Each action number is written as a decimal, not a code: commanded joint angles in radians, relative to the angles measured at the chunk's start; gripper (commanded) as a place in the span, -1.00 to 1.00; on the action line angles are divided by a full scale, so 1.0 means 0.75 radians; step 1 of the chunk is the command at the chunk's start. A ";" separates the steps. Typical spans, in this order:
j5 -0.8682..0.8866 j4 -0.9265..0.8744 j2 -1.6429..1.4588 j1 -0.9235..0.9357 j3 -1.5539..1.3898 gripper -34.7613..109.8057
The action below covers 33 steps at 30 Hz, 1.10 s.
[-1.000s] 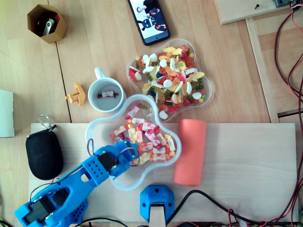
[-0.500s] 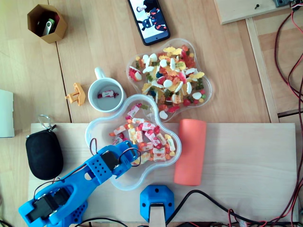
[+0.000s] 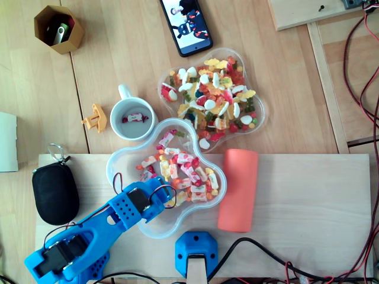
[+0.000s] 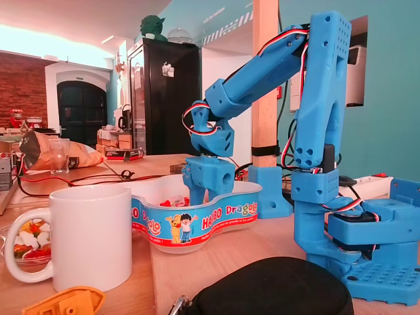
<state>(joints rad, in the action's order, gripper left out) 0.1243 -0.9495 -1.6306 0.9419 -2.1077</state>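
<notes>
Blue hand (image 3: 166, 194) inside clear bowl (image 3: 113, 173), wrapped candies (image 3: 188, 175) at its tip

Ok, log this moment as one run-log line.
gripper: inside clear candy tray, over wrapped candies | jaws: cannot tell | near: white mug, orange roll, black pouch

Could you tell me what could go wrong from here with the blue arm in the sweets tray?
1. The jaws of the blue arm sit low inside the thin clear plastic tray; a push might slide or tip it.
2. The wrapped sweets lie piled and overlapping, so several, or none, may be caught.
3. The white mug stands close by the tray and could get bumped.
</notes>
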 commanded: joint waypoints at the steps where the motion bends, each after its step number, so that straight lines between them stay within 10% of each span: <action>1: 0.020 0.006 -0.025 0.014 0.029 -0.49; 15: 0.041 -0.012 -0.117 0.004 0.192 -0.57; 33: 0.041 0.004 -0.237 -0.595 0.749 -0.57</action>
<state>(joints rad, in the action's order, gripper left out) 0.1350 -0.9541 -1.7395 0.5262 -1.6015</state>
